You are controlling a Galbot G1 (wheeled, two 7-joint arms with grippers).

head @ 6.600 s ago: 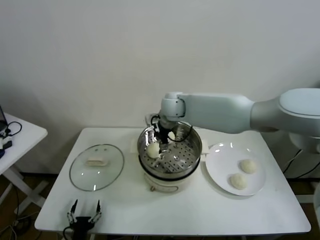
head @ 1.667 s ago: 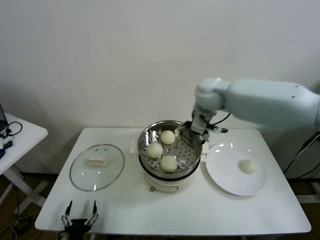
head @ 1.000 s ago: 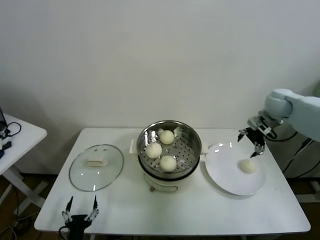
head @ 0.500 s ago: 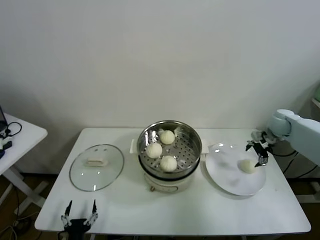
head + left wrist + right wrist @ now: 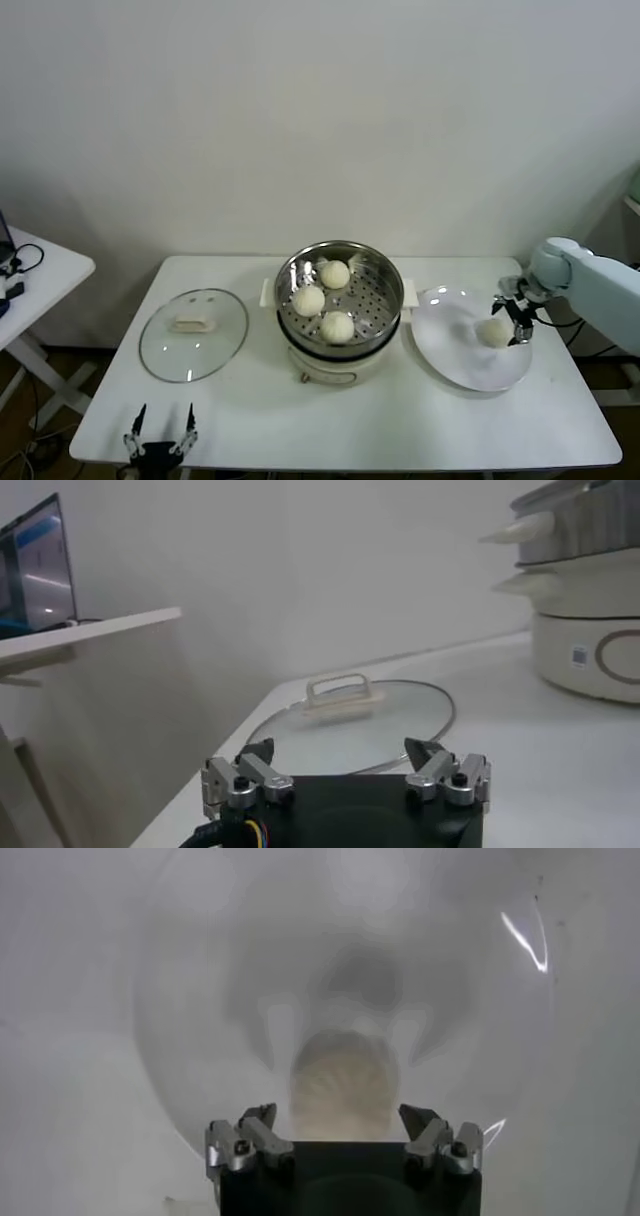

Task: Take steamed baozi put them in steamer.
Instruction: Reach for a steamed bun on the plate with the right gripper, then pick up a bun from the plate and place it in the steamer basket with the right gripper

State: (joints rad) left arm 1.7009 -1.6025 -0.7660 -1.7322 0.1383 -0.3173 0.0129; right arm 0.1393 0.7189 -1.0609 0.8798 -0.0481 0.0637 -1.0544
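Three cream-white baozi (image 5: 336, 325) lie in the shiny steel steamer (image 5: 378, 273) on its cream pot base at the table's middle. One baozi (image 5: 492, 332) lies on the round white plate (image 5: 452, 355) at the right. My right gripper (image 5: 512, 318) is open and hangs just above that baozi, a finger on each side of it. In the right wrist view the baozi (image 5: 343, 1082) sits between my open fingers (image 5: 257, 1123), apart from them. My left gripper (image 5: 160, 437) is open and idle at the table's front left edge, also in its wrist view (image 5: 345, 770).
A flat glass lid (image 5: 193, 333) with a cream handle lies on the table left of the steamer, and shows in the left wrist view (image 5: 350, 715). A small side table (image 5: 35, 270) stands at the far left. A wall rises behind the table.
My right gripper has come down from over the steamer to just over the last baozi on the plate. The left arm has stayed put.
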